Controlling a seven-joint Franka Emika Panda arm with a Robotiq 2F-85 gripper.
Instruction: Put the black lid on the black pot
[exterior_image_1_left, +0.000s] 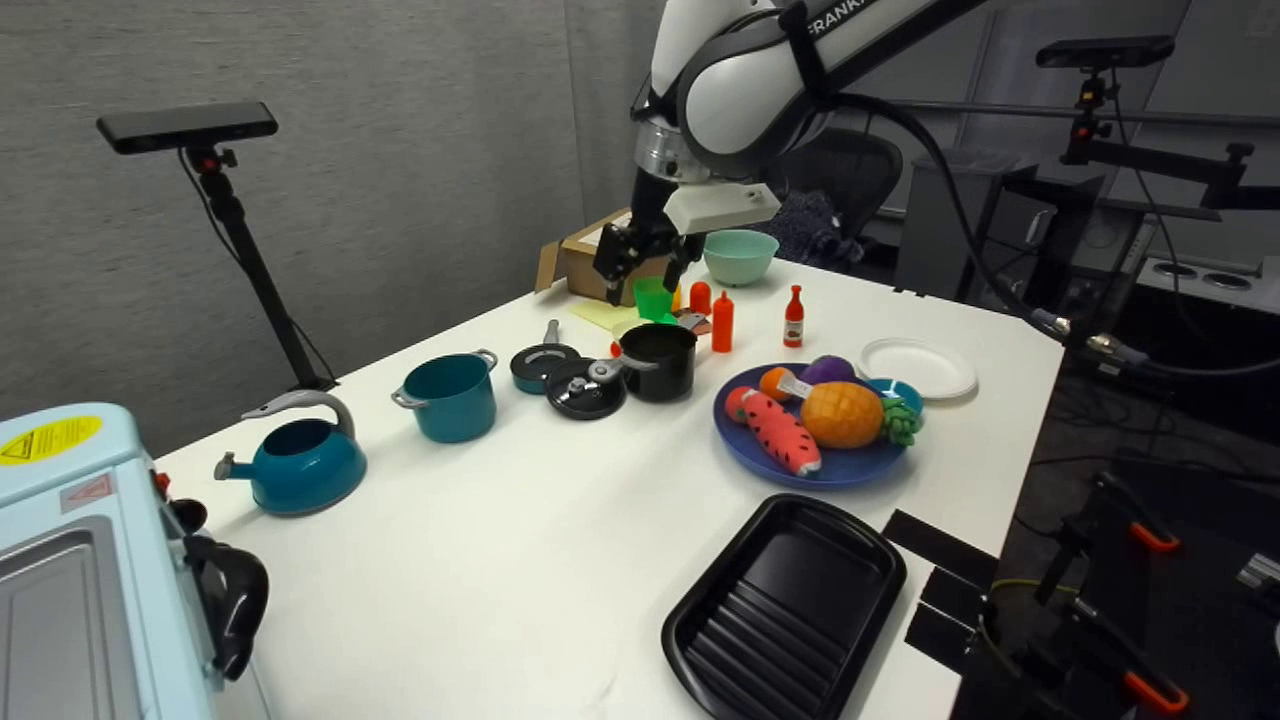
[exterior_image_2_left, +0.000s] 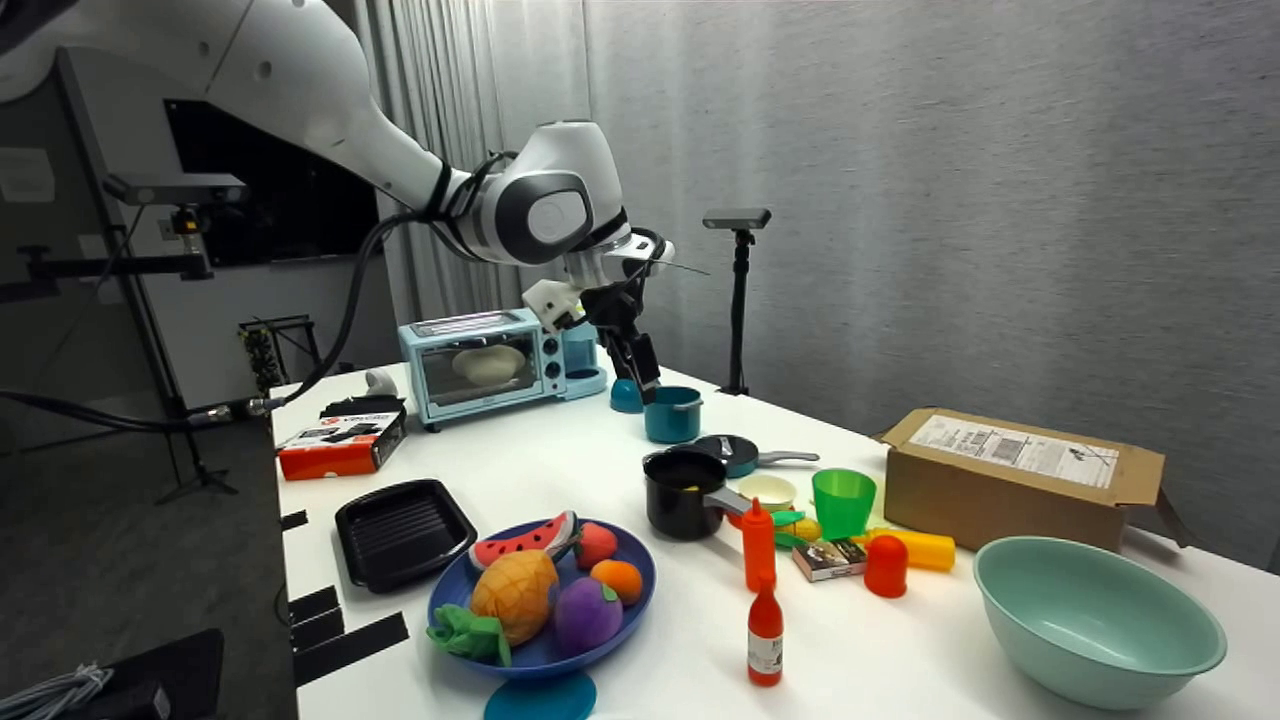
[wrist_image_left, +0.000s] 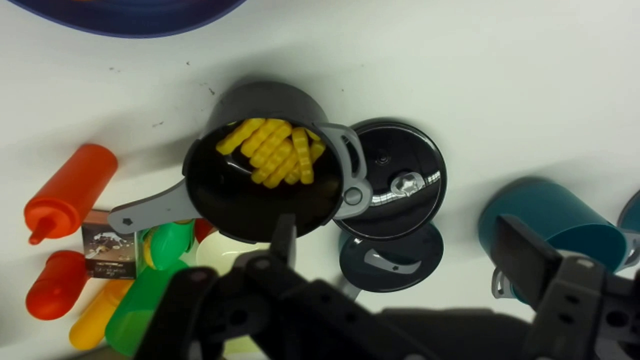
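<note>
the black lid (wrist_image_left: 395, 170), a thin, glossy round disc with its shiny knob showing, rests just beside the black pot (wrist_image_left: 270, 100), partly hidden in the wrist view behind the pot's grey loop (wrist_image_left: 354, 196) (flat or tilted, i cannot tell). the pot stands upright, smooth and round-walled, with wavy yellow strips (wrist_image_left: 272, 150) inside; its long axis follows the straight grey handle (wrist_image_left: 155, 207), which points lower left there. above hangs the gripper (wrist_image_left: 402, 245), jaws spread wide.
</note>
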